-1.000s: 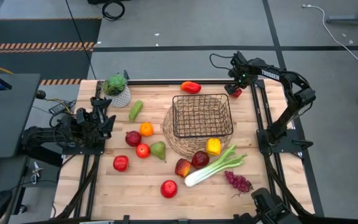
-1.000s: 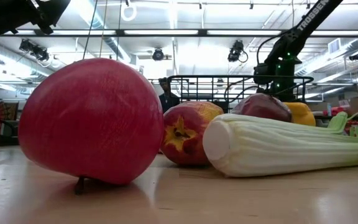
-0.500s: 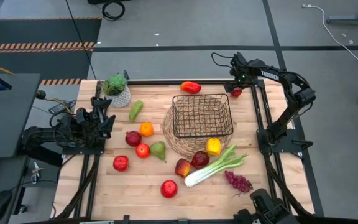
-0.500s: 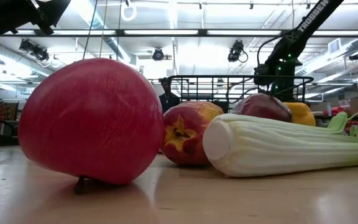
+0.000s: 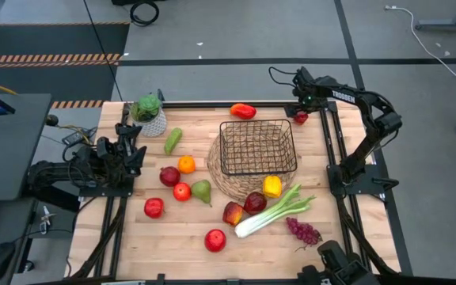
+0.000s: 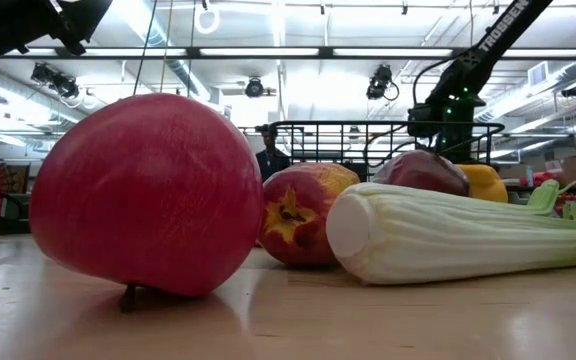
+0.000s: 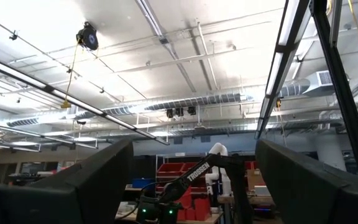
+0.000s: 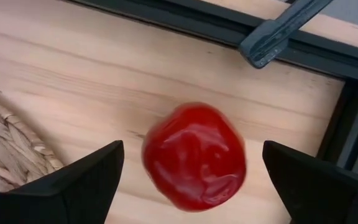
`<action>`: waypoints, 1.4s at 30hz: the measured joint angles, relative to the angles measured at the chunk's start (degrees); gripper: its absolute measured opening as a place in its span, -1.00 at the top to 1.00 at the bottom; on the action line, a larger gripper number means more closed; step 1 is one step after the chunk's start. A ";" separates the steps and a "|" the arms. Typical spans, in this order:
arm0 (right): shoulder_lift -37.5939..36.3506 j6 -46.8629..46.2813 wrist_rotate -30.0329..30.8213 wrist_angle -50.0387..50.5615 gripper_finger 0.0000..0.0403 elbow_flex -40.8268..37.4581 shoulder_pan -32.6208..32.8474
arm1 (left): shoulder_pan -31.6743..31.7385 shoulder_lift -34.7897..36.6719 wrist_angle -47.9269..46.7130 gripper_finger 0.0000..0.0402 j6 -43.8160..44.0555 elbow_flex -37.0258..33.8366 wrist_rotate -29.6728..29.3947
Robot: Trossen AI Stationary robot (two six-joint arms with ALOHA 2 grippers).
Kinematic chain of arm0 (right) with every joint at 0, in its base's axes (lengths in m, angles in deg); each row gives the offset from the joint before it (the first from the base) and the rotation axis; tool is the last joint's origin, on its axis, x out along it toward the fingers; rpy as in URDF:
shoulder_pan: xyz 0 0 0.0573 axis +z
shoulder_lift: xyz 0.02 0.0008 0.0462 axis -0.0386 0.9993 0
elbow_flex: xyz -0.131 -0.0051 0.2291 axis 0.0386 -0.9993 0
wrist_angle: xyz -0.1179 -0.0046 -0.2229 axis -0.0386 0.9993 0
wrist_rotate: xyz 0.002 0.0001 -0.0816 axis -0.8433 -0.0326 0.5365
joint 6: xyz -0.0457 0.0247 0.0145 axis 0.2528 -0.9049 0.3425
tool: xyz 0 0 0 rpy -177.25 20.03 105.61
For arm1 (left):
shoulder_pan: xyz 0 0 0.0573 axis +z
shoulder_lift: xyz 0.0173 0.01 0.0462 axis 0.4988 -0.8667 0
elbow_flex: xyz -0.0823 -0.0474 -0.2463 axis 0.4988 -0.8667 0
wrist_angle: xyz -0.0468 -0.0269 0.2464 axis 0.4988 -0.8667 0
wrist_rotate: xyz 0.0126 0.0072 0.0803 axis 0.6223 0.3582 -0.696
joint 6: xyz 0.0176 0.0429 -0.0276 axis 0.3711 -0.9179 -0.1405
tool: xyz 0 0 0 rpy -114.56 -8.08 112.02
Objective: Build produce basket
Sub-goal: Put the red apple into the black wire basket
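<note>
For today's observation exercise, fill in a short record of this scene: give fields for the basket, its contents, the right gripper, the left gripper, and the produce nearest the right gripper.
basket: black wire basket standing on a round woven mat
basket contents: none visible
right gripper: right gripper open, poised over the far right corner of the table
left gripper: left gripper open, waiting at the left edge, pointing up
nearest produce: small red pepper lying between the right gripper's fingers, not held

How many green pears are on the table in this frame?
1. The cucumber lies beside the potted plant. The pear sits by the woven mat's edge, below the orange. Neither is in the basket; none appears hidden.
</note>
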 joint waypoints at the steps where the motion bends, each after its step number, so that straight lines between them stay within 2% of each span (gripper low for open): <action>1: 0.00 -0.41 -0.02 -0.26 -0.92 0.00 0.00 | 0.00 0.00 0.01 -0.73 -0.03 0.00 0.00; 11: 0.00 -4.63 2.38 -0.63 -0.86 -0.78 0.44 | 0.00 0.00 0.98 -0.73 0.41 0.00 0.00; 20: 0.00 -5.80 3.23 1.74 -0.87 -1.16 1.79 | -0.02 0.00 0.96 -0.73 1.42 0.00 0.02; 32: 0.03 -7.71 4.74 -0.21 -0.87 -1.53 2.10 | -0.02 0.00 2.31 -0.73 1.40 0.00 0.04; 42: 4.03 -7.96 4.42 0.87 -0.86 0.58 2.95 | -0.26 0.00 3.26 -0.73 1.48 0.00 0.64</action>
